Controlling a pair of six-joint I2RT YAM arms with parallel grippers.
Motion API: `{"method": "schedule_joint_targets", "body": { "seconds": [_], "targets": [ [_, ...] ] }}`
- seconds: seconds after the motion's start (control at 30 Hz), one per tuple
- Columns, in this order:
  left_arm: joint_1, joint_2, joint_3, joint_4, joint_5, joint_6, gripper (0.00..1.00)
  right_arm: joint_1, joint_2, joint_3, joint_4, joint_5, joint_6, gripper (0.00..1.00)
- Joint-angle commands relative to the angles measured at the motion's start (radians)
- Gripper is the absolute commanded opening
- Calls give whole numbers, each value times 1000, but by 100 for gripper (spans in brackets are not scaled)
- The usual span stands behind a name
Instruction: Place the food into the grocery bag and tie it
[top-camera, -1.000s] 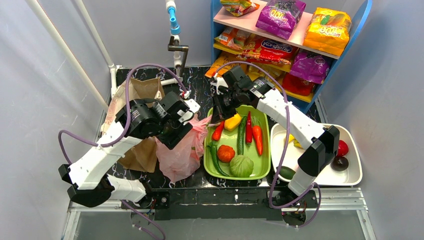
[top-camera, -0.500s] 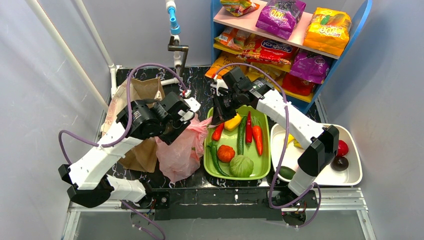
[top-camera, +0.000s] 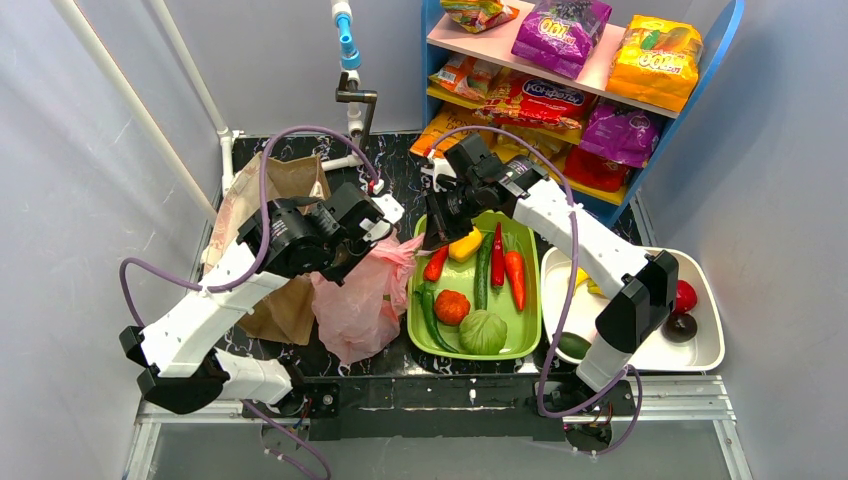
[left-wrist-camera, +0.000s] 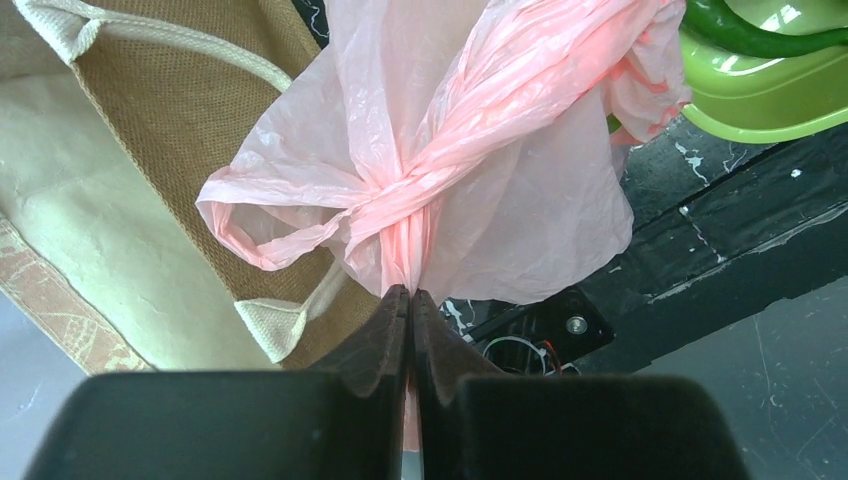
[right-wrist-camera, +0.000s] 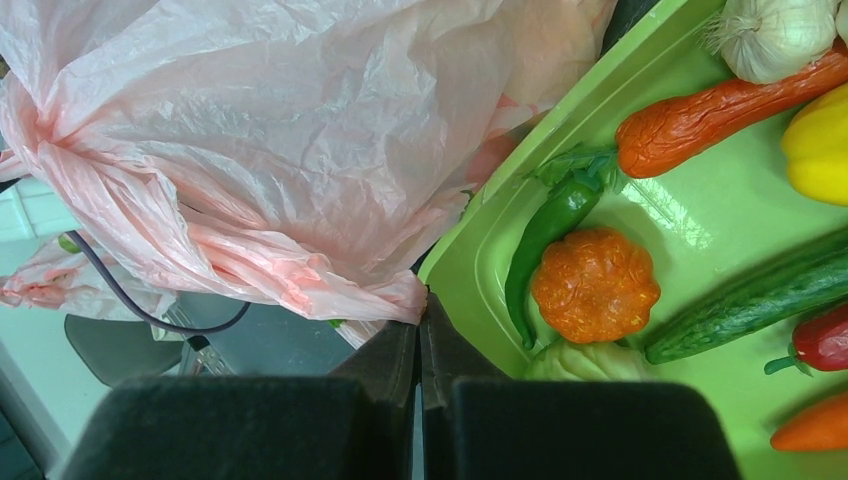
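The pink grocery bag (top-camera: 352, 305) hangs bunched between my two grippers at the table's middle. Its handles are twisted into a wrapped strand (left-wrist-camera: 400, 215). My left gripper (left-wrist-camera: 410, 296) is shut on the lower end of that strand, with pink plastic pinched between the jaws. My right gripper (right-wrist-camera: 420, 305) is shut on another gathered pink edge of the grocery bag (right-wrist-camera: 270, 130), right beside the green tray's rim. From above, the left gripper (top-camera: 375, 237) sits on the bag's left and the right gripper (top-camera: 432, 240) on its right. What lies inside the bag does not show.
A brown burlap bag (top-camera: 285, 180) lies behind and left of the pink one. The green tray (top-camera: 527, 345) holds several vegetables. A white tray (top-camera: 640, 350) at the right holds red, dark and yellow produce. Snack packets (top-camera: 545, 100) fill the blue shelf at the back.
My left gripper has closed onto the twisted pink strand and shifted slightly back. The right arm and its grip have not moved.
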Motion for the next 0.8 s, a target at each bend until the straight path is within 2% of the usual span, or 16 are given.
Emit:
{"method": "schedule_joint_targets", "body": {
  "seconds": [0.0, 0.3, 0.77],
  "targets": [
    [6, -10, 22, 2, 27, 5, 0, 0, -16, 3, 1, -10, -11, 1],
    [6, -95, 18, -36, 114, -59, 0, -48, -10, 34, -47, 58, 9, 1],
    [6, -358, -148, -95, 125, -211, 0, -167, 56, 107, -56, 49, 48, 1]
  ]
}}
